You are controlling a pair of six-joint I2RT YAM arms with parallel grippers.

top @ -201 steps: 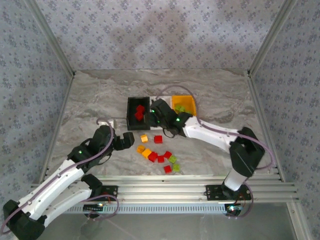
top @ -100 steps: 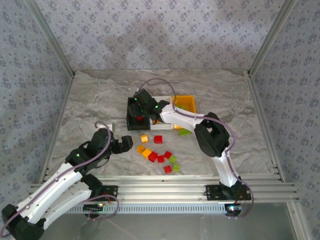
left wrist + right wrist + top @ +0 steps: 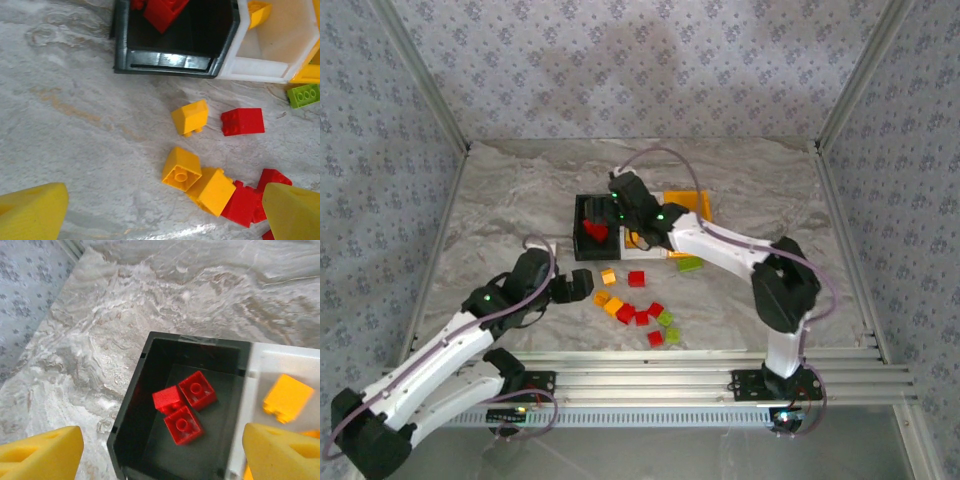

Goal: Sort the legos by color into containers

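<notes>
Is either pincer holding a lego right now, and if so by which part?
Nothing is held. The right pincer is open above the black bin, the left pincer open above loose legos.

2 white arms (image 3: 440,350), black joints (image 3: 785,290), lilac cables (image 3: 655,153), yellow foam pads (image 3: 40,450).

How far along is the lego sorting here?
Done: three red bricks lie in the black bin, yellow bricks in the white bin. In hand: nothing; right claw open above the black bin, left claw open above the loose bricks. Left: that red, yellow and green scatter.
</notes>
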